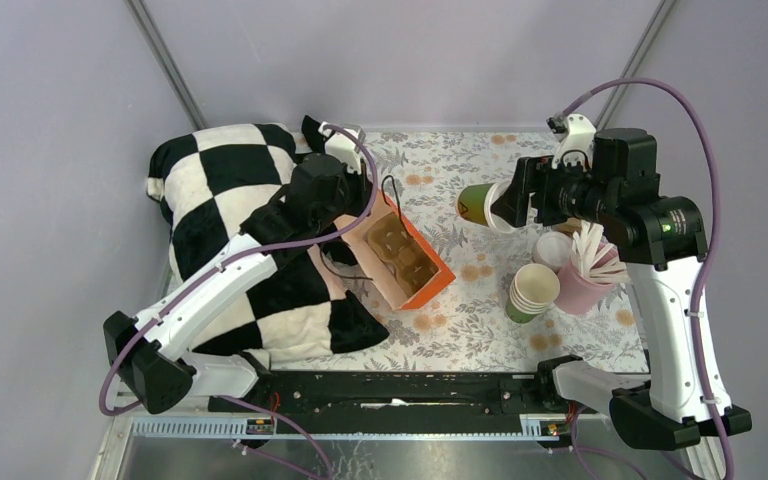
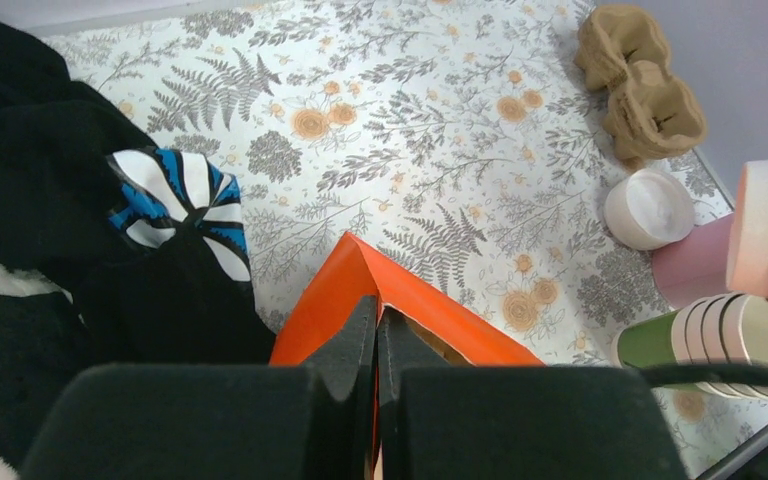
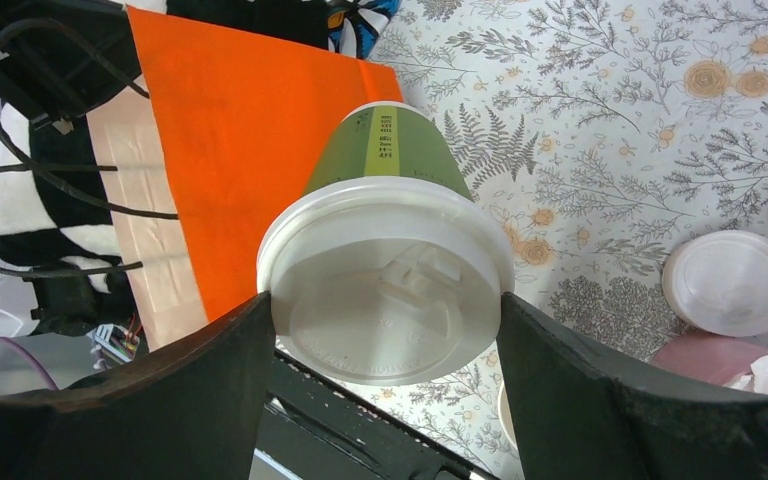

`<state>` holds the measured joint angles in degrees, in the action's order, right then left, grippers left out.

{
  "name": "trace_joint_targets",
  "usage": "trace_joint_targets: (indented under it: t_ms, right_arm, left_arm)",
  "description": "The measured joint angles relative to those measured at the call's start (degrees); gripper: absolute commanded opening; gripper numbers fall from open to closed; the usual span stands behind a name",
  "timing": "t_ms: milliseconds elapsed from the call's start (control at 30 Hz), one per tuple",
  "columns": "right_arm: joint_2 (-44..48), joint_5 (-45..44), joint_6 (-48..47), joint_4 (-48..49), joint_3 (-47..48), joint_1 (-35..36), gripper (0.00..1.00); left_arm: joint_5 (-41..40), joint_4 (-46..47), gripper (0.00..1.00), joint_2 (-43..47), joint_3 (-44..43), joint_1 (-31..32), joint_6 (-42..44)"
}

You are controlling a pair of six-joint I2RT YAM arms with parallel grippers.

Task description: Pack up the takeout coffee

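The takeout coffee (image 1: 480, 204), a green paper cup with a white lid (image 3: 385, 285), hangs tipped on its side above the table, right of the orange bag. My right gripper (image 1: 505, 205) (image 3: 383, 305) is shut on it, with one finger on each side of the lid's rim. The orange paper bag (image 1: 438, 268) (image 3: 250, 150) lies open with a brown cardboard cup tray (image 1: 402, 250) inside. My left gripper (image 1: 368, 207) (image 2: 377, 335) is shut on the bag's orange edge (image 2: 360, 280) at its far corner.
A stack of lidless green cups (image 1: 532, 292) (image 2: 705, 330) stands by a pink cup of white sticks (image 1: 588, 275) and a loose white lid (image 1: 552, 248) (image 3: 730, 283) (image 2: 647, 207). A black-and-white chequered cloth (image 1: 230, 200) lies left. Brown cardboard trays (image 2: 640, 85) sit at the right edge.
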<state>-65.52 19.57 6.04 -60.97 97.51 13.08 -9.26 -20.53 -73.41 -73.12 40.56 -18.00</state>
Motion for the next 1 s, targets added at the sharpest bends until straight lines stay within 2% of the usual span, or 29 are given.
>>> trace_joint_targets:
  t_ms: [233,500,667,1000]
  right_arm:
    - [0.0,-1.1,-0.4,0.0,-0.4,0.9,0.58]
    - [-2.0,-10.3,-0.2,-1.9,1.4,0.9,0.59]
    - [-3.4,-15.0,-0.1,-3.2,3.9,0.9,0.59]
    - [-4.3,-17.2,-0.2,-4.0,4.6,0.9,0.59]
  left_arm:
    - [-0.8,2.5,0.00,-0.7,-1.2,0.1,-0.1]
    - [-6.6,-0.9,0.00,-13.7,-17.4,0.1,-8.5]
    - [-6.9,-4.0,0.00,-19.8,-22.7,0.1,-16.0]
    - [-7.2,-12.7,0.00,-31.6,-39.9,0.0,-27.4]
